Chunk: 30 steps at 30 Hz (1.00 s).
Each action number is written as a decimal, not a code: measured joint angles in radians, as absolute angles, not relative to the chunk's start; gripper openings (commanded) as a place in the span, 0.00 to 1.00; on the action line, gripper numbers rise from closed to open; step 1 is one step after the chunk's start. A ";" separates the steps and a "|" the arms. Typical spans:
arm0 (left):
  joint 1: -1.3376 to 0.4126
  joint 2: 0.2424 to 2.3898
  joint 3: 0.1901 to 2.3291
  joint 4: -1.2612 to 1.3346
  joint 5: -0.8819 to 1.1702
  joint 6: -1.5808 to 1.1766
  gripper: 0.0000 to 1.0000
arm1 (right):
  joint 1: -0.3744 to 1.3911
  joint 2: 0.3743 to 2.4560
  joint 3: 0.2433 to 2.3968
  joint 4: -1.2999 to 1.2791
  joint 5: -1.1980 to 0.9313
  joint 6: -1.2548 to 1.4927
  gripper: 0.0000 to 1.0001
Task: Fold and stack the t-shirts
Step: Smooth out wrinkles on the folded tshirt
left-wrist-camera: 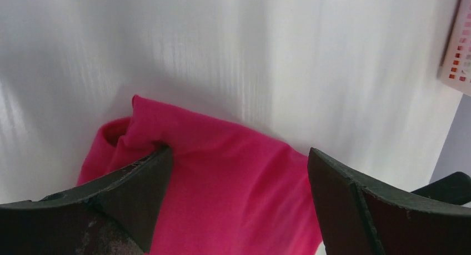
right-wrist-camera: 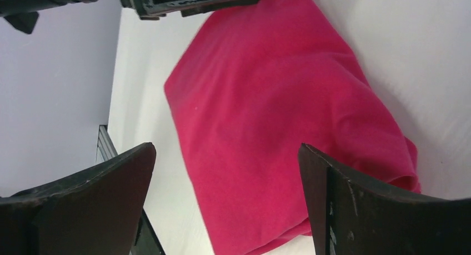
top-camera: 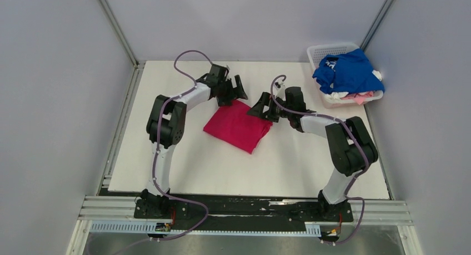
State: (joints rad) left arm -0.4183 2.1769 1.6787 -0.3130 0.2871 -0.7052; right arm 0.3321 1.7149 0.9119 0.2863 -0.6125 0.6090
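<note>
One magenta t-shirt (top-camera: 237, 125) is lying folded; I'm hovering left gripper (top-camera: 233, 95) and right gripper (top-camera: 262, 109) wide open over it. Blue t-shirt (top-camera: 349, 71) and others are waiting, basket (top-camera: 322, 52) at two o'clock.

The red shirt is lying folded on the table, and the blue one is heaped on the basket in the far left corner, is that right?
Almost. The basket with the blue shirt heaped on it stands in the far right corner, not the left, as the top external view shows. The red shirt does lie folded on the table.
</note>
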 measured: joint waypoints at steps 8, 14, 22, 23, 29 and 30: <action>-0.409 2.197 1.647 -0.276 0.275 -0.724 1.00 | 0.304 1.845 0.934 0.224 -0.479 0.640 1.00; -0.397 2.056 1.436 -0.239 0.265 -0.733 1.00 | 0.290 1.863 0.946 0.253 -0.470 0.645 1.00; -0.397 1.938 1.291 -0.237 0.262 -0.755 1.00 | 0.290 1.828 0.950 0.206 -0.476 0.600 1.00; -0.396 1.933 1.294 -0.250 0.258 -0.753 1.00 | 0.289 1.808 0.951 0.186 -0.467 0.592 1.00; -0.392 1.824 1.276 -0.322 0.205 -0.736 1.00 | 0.286 1.572 0.936 0.109 -0.359 0.574 1.00; -0.392 1.792 1.266 -0.336 0.190 -0.730 1.00 | 0.286 1.517 0.916 0.113 -0.336 0.575 1.00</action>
State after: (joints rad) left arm -0.3920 1.7916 1.2663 -0.3355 0.1898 -0.7303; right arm 0.2863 1.5173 0.9165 0.1127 -0.3363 0.5747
